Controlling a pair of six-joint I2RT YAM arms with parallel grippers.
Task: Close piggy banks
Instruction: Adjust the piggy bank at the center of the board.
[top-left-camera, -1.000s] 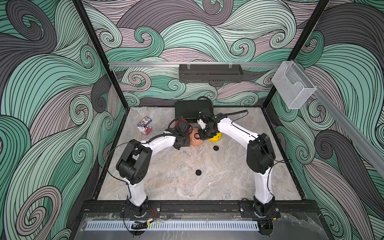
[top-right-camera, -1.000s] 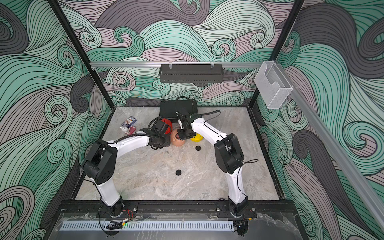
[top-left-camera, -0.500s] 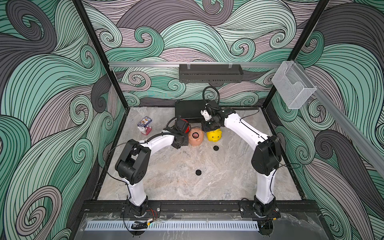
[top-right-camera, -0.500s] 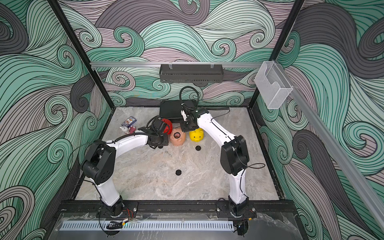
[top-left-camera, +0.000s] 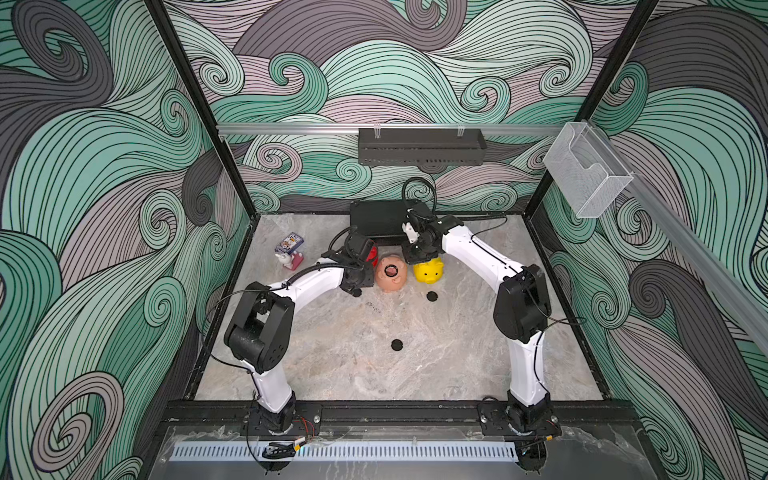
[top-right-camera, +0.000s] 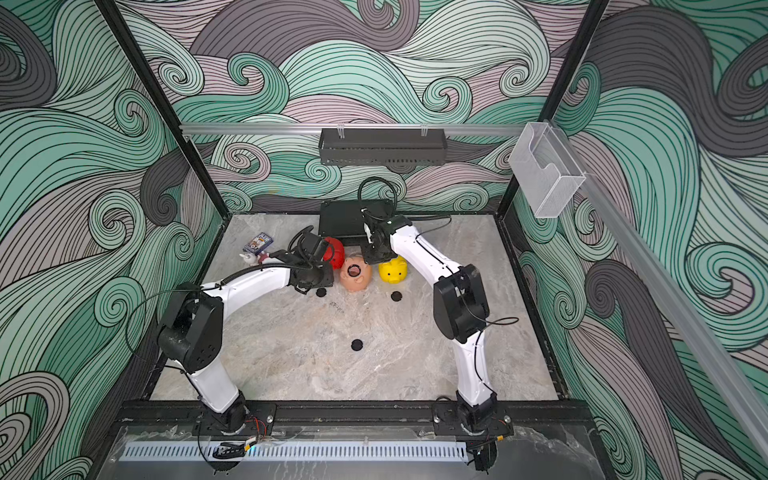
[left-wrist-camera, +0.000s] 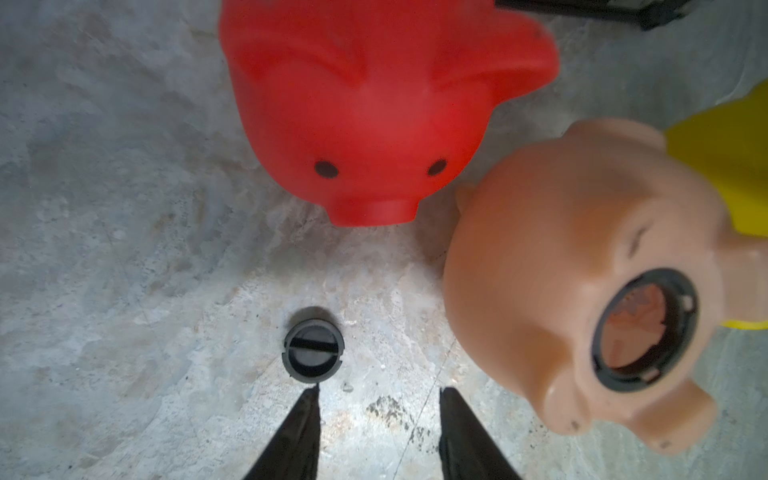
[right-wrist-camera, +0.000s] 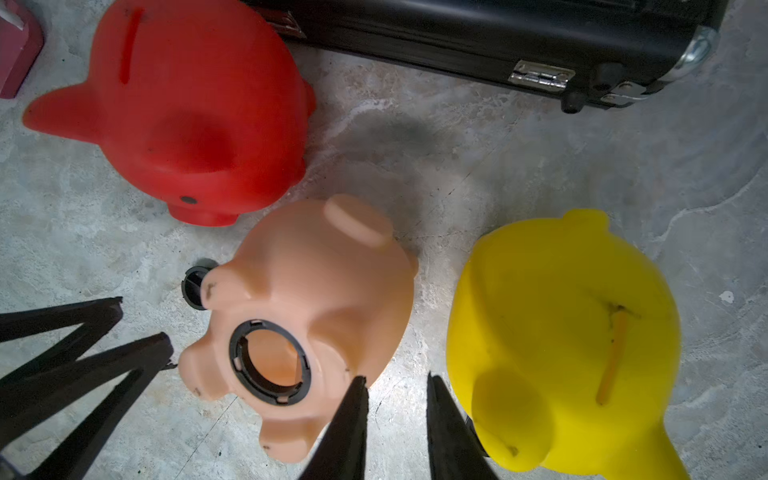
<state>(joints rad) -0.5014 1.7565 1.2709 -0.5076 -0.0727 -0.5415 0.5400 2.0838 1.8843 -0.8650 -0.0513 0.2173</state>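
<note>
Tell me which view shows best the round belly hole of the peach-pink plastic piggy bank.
The right wrist view: the peach-pink plastic piggy bank's black-ringed belly hole is whole and sharp. The left wrist view shows it large but blurred; in both top views it is tiny.

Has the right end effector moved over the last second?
Yes. The right end effector has pulled back from the peach pig toward the black case at the rear wall, and now hangs beside the yellow pig.
</note>
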